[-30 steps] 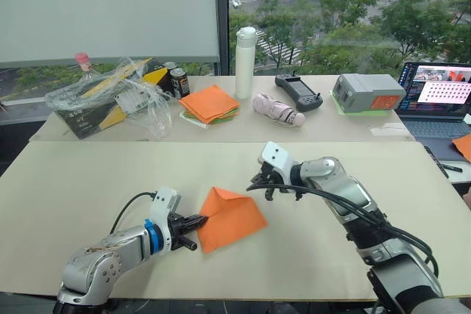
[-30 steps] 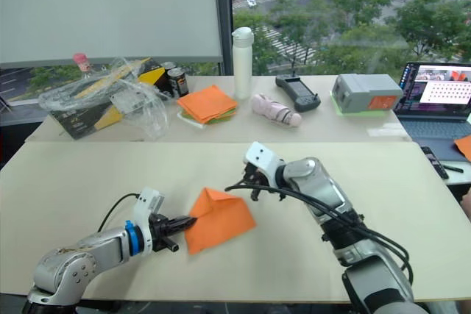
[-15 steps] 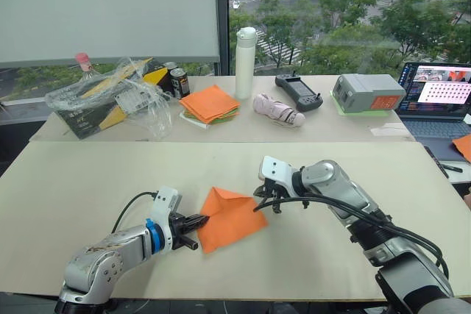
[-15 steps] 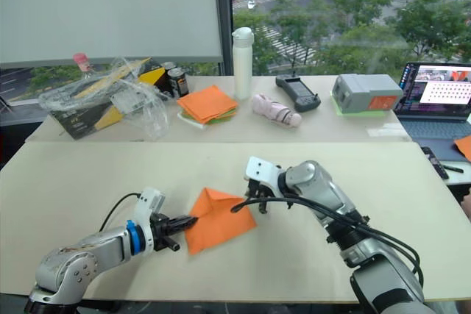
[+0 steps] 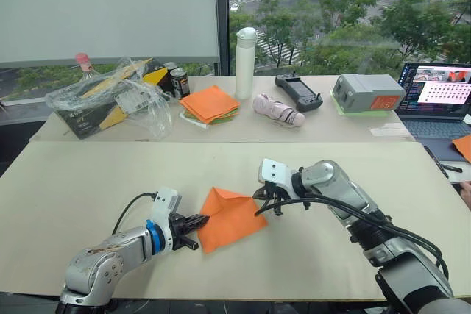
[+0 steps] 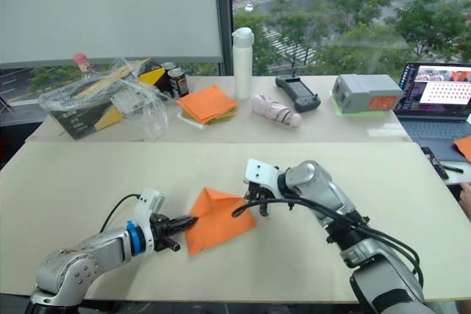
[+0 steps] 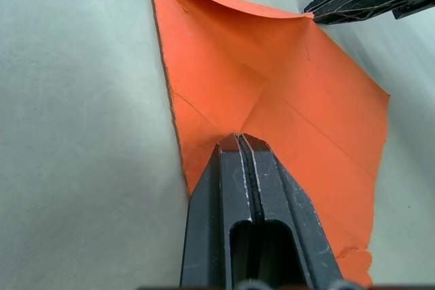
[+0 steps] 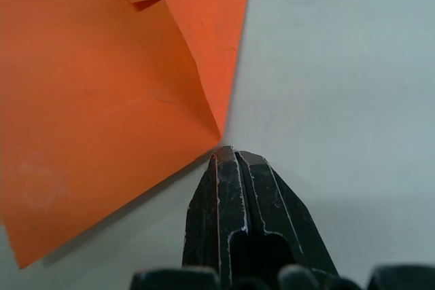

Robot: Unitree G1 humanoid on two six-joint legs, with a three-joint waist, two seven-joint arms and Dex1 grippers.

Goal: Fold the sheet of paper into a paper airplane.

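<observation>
L jaws (image 7: 238,142): pressed together, tips lying on the middle of the left edge of the sheet of paper (image 5: 229,218), pinning it flat to the worktop (image 5: 88,182). No paper between the two fingers that I can see, so this is a press-down, not a pinch.

R jaws (image 8: 228,155): also pressed together, nothing held. Tips sit at the far-right corner of the sheet, touching or just beside the edge; can't tell which.

Change vs 1 s ago: R arm has come down and in from above the worktop to the sheet's far corner. Vs 0.5 s ago: almost no further motion, so the R arm has settled. L arm unchanged throughout. Sheet has not shifted.

Sheet state: partly folded, roughly kite/triangle outline, one flap already turned over along the far edge, diagonal creases visible, far flap lifting slightly off the surface. Lies mid-worktop between the two arms. Not yet a plane: no wings, no narrow nose.

Meaning (judgement): approach phase done, L acts as anchor, R is placed to press or run the crease, or to lift that corner for the next fold. Early-to-mid task.

Risk: R tip pushing sideways could slide the sheet out from under the L tips.

Back worktop (image 5: 221,131): stack of orange paper (image 5: 210,103), white bottle (image 5: 244,62), laptop (image 5: 438,97). Not involved.
</observation>
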